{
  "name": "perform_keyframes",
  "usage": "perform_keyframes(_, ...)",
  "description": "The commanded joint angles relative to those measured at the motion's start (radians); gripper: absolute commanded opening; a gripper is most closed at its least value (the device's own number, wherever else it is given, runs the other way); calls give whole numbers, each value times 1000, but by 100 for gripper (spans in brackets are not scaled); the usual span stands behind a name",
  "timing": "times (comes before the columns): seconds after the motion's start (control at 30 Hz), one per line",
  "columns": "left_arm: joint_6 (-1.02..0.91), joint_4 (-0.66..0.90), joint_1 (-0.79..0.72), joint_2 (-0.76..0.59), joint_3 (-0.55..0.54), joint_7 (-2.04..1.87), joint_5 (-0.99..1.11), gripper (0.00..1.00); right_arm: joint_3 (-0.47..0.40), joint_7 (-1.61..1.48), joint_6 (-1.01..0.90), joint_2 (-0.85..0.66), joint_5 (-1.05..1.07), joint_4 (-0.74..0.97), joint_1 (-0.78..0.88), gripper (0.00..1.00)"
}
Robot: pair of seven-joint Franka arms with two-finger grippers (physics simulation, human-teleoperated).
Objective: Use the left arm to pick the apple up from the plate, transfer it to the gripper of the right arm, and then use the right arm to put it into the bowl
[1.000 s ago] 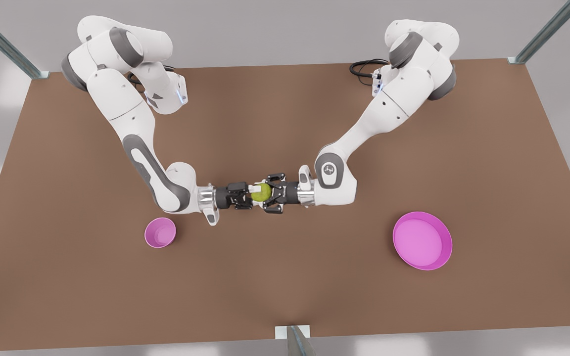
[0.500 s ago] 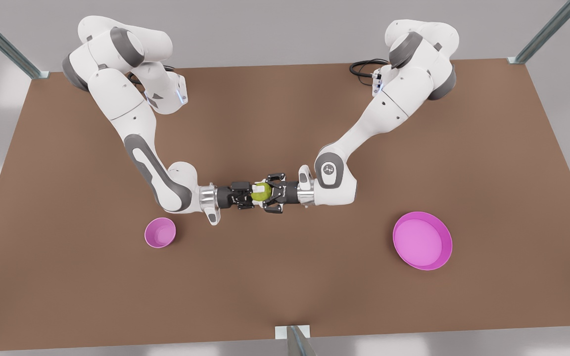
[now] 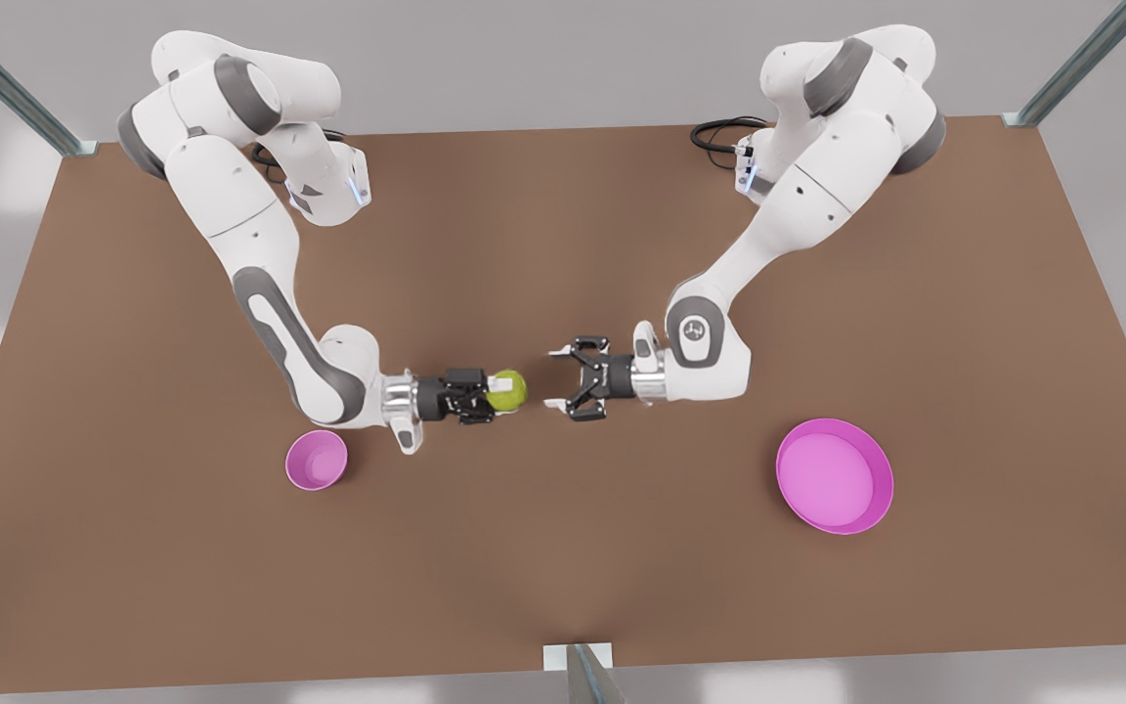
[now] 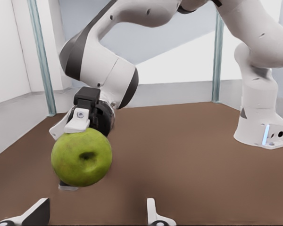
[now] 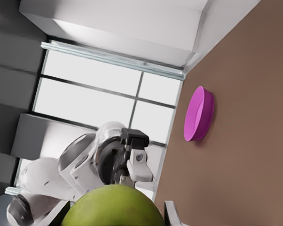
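The bowl [image 3: 317,460] sits on the brown table [image 3: 563,548], toward the front view's left, and the plate [image 3: 835,476] lies well apart toward the right. Above the table between them, the right gripper [image 3: 502,390] is clamped on the apple [image 3: 507,389], its fingers tight against the green fruit. Facing it across a small gap, the left gripper [image 3: 555,376] hangs with its jaws spread wide, holding nothing. A black cable [image 3: 716,133] lies at the far edge.

A yellow-green round apple [image 3: 508,389], magenta-pink small bowl [image 3: 316,460] and wide plate [image 3: 835,476], plain brown desk [image 3: 543,548].
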Motion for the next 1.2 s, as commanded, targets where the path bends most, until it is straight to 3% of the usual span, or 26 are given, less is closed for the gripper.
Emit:
perform_keyframes(0.0,-111,-63,52,-51,-6,-7,11,99,-1,14,-6,-1,-10,7,-12,75)
perform_keyframes(0.07,-165,-103,105,-106,-3,-11,14,99,-3,55,-6,-1,-10,21,-23,75)
perform_keyframes(0.13,-174,-133,205,-203,0,-247,301,99,-3,106,-9,-1,-62,47,-63,75)
perform_keyframes(0.27,-260,-61,343,-258,5,-763,841,100,-4,193,-14,0,-125,99,-121,74)
perform_keyframes(0.43,-289,-15,354,-312,25,-1281,1242,100,-36,210,-168,11,-247,96,-223,74)
perform_keyframes(0.57,-516,117,355,-332,52,-1939,1514,100,-41,210,-244,16,-323,94,-309,74)
perform_keyframes(0.63,-680,233,357,-344,52,-2206,1514,100,-41,209,-268,23,-369,99,-345,74)
perform_keyframes(0.73,-691,339,365,-365,60,-2547,1536,100,-79,218,-316,54,-421,142,-371,74)
perform_keyframes(0.83,-779,368,408,-455,57,-2559,1531,100,-153,215,-369,73,-461,176,-371,74)
perform_keyframes(0.87,-773,373,310,-482,176,-2558,1530,100,-173,218,-379,91,-493,217,-371,74)
perform_keyframes(0.93,-763,365,29,-536,527,-2536,1406,100,-204,212,-389,114,-518,248,-371,74)
perform_keyframes(0.97,-757,352,-59,-557,620,-2530,1393,100,-207,212,-389,128,-551,283,-373,74)
perform_keyframes(1.17,-751,444,-46,-450,628,-2528,1352,100,-219,202,-304,128,-722,298,-371,74)
